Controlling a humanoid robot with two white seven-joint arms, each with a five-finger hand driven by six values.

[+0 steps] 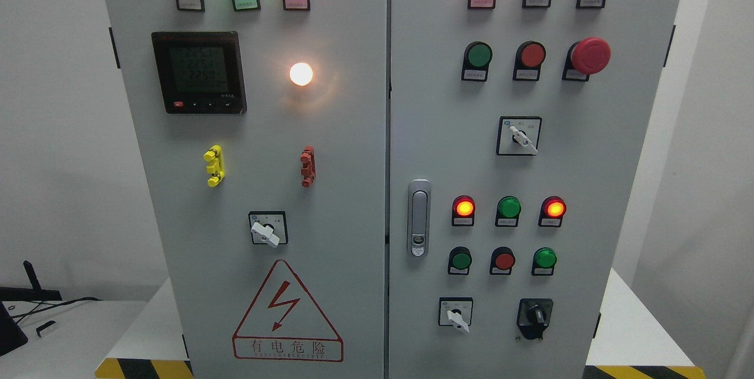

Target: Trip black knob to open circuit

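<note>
While neither robot hand shows anywhere in the frame, so the state of the fingers cannot be told, the black knob [535, 314] sits untouched at the lower right of the cabinet's right door. Hazard, judged: the white selector switch [456, 315] just to its left is easily mistaken for it. Green button [545, 259] directly above risks a stray press on approach.

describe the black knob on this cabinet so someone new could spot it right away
Go to the right-hand door of the grey cabinet and down to its bottom row. The black knob is the right one of two switches there. Its neighbour, the white-handled selector, sits on a white plate, whereas this one is black all over.
</note>
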